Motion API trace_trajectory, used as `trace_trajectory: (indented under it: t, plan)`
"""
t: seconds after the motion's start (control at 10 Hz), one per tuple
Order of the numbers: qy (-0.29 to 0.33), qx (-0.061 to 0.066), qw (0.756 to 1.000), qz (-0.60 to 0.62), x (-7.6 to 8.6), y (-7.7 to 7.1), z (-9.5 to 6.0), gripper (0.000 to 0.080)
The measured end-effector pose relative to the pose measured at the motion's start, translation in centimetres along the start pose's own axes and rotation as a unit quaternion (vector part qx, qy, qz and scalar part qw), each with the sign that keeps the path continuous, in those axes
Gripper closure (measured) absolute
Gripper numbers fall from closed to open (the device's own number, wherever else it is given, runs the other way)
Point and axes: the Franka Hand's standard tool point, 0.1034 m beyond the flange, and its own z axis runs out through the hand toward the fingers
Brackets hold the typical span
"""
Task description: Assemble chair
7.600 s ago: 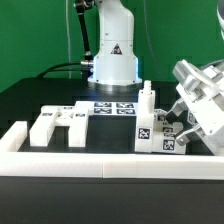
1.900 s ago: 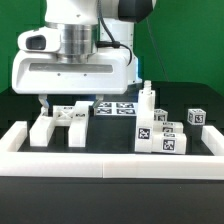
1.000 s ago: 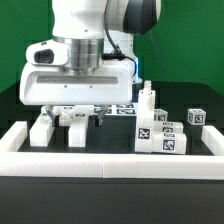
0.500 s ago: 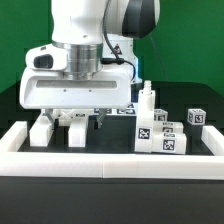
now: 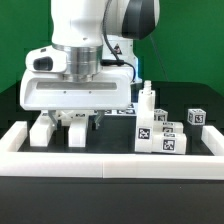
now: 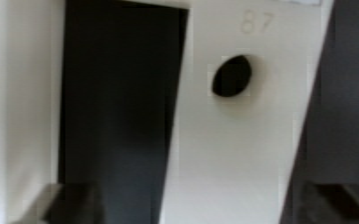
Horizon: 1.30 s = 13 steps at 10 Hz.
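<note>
A white chair part [image 5: 62,127] with slots lies at the exterior view's left, just behind the front rail. My gripper [image 5: 75,120] has come down over it, one finger [image 5: 51,118] on each side. In the wrist view a white bar of this part [image 6: 238,120], with an oval hole and an embossed "87", runs between the two dark fingertips [image 6: 55,202]. The jaws stand open around the bar, with a dark gap on one side. More tagged white chair parts [image 5: 160,135] sit in a cluster at the exterior view's right, with an upright piece [image 5: 146,100].
A long white border rail [image 5: 110,166] runs along the front, with side pieces at both ends. The marker board [image 5: 122,108] lies flat behind the parts. A small tagged cube [image 5: 196,117] stands at the far right. The robot base is behind.
The arm swung from the right-hand cluster over to the left part. Over the last second the gripper sank a little onto it, jaws still open.
</note>
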Motion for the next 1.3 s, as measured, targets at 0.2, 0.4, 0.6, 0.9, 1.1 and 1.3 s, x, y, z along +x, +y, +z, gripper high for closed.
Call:
trace_trajectory:
  t: [0.2, 0.4, 0.6, 0.9, 1.1, 1.3]
  plan:
    - [0.001, -0.001, 1.0, -0.003, 0.1, -0.2, 0.0, 0.0409]
    - [0.001, -0.001, 1.0, -0.003, 0.1, -0.2, 0.0, 0.0512]
    - [0.001, -0.001, 1.0, -0.003, 0.1, -0.2, 0.0, 0.0512]
    - [0.004, 0.0, 1.0, 0.006, 0.3, -0.8, -0.8, 0.0512]
    - [0.008, 0.005, 1.0, -0.003, 0.9, -1.7, -3.8, 0.0512]
    - [0.006, 0.013, 1.0, -0.005, 1.6, -1.9, -6.9, 0.0512]
